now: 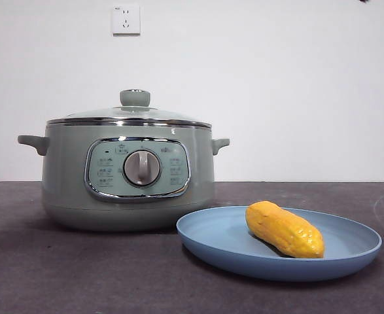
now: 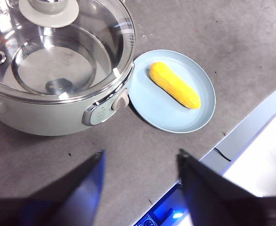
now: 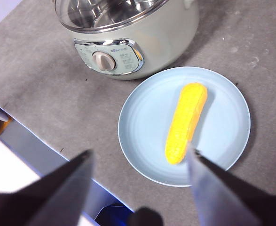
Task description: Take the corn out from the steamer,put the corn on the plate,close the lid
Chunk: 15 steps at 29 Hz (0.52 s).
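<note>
Resting: glossy yellow corn (image 1: 284, 229) | plate (image 1: 349, 252) | lid (image 1: 134, 112) on steamer (image 1: 67, 176)

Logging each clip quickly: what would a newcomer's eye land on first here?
The yellow-orange corn lying alone on the light-blue plate, beside the steamer. Next, the sage-green steamer with its glass lid seated on top. Both end effectors hang open above the table, holding nothing.

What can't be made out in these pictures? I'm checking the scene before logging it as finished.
- Control panel icons on the steamer: too small in every view.
- Lid: cut off by the edge in the right wrist view.
- Underside of the corn: hidden against the plate.
- Left arm: out of the front view.
</note>
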Each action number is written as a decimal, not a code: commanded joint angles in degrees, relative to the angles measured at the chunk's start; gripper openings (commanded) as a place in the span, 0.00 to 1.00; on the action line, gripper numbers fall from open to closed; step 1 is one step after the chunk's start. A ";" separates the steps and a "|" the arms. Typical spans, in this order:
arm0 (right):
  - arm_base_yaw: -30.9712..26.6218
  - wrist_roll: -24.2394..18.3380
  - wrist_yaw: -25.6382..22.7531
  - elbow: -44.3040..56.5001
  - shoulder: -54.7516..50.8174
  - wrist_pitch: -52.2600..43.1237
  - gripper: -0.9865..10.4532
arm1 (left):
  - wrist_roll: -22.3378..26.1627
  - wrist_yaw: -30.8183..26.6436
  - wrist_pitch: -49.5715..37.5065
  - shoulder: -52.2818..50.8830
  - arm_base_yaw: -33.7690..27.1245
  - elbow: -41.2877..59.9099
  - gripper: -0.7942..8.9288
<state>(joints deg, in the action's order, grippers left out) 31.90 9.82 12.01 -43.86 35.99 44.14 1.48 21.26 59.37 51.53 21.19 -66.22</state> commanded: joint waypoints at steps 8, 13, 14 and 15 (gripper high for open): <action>0.09 -0.44 -0.35 0.28 -0.02 -0.07 0.09 | 0.22 -0.07 -1.25 -0.02 0.20 0.35 0.08; 0.09 -0.44 -0.35 0.28 0.00 -0.07 0.09 | 0.22 -0.11 -1.25 -0.02 0.20 0.35 0.08; 0.09 -0.44 -0.35 0.28 -0.02 -0.07 0.09 | 0.22 -0.11 -1.25 -0.02 0.20 0.35 0.08; 0.09 -0.44 -0.35 0.28 -0.02 -0.07 0.09 | 0.22 -0.13 -1.25 -0.02 0.20 0.35 0.08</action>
<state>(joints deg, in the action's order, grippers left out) 31.90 9.63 11.84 -43.86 35.99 44.14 1.48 21.17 58.57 51.55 21.19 -66.22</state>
